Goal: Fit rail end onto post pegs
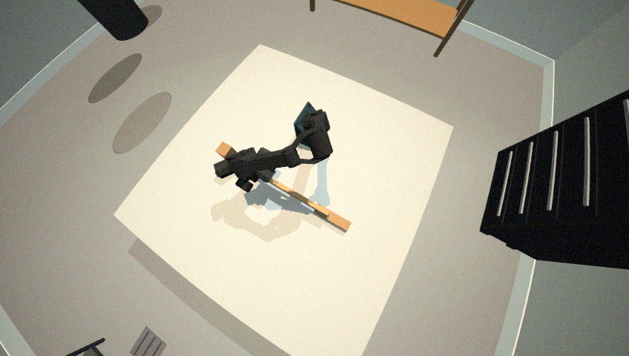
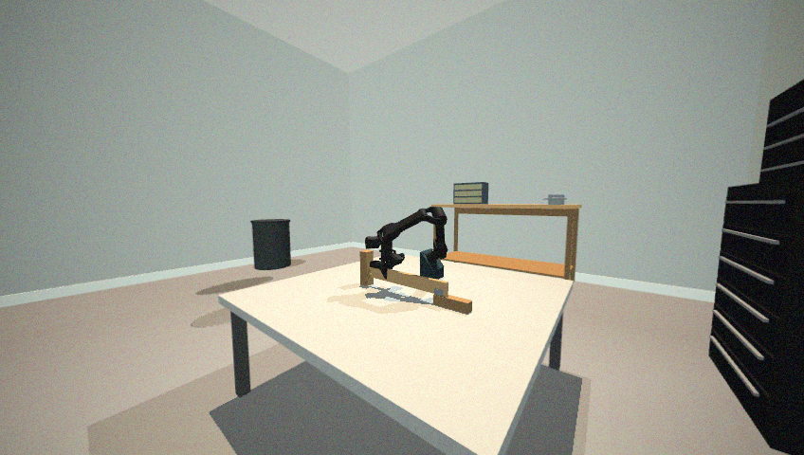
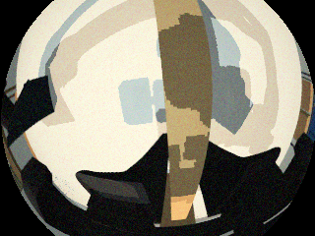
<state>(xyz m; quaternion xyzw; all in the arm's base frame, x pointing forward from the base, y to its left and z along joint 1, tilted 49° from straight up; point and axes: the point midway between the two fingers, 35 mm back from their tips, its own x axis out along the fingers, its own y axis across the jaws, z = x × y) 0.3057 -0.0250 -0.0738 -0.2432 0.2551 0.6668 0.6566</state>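
Note:
The long wooden rail [image 1: 291,192] [image 2: 417,282] [image 3: 189,64] is held off the table and looks about level. Its far end sits at the bracket [image 2: 438,292] on the low footboard block [image 1: 340,221] [image 2: 455,304]. Its near end is close to the upright post [image 1: 223,149] [image 2: 366,267]. The gripper [image 2: 386,271] [image 3: 188,143] is shut on the rail near that end, with a finger on each side. The arm hides the joint in the top view. The pegs and holes do not show, and I cannot tell whether rail and post touch.
The pale table [image 1: 265,286] [image 2: 366,337] carries everything. The arm's dark blue base [image 1: 304,116] [image 2: 431,265] stands behind the rail. Off the table are a black bin [image 1: 119,21] [image 2: 271,244], a wooden bench [image 1: 410,12] [image 2: 507,207] and a black drawer cabinet [image 1: 538,176] [image 2: 744,253].

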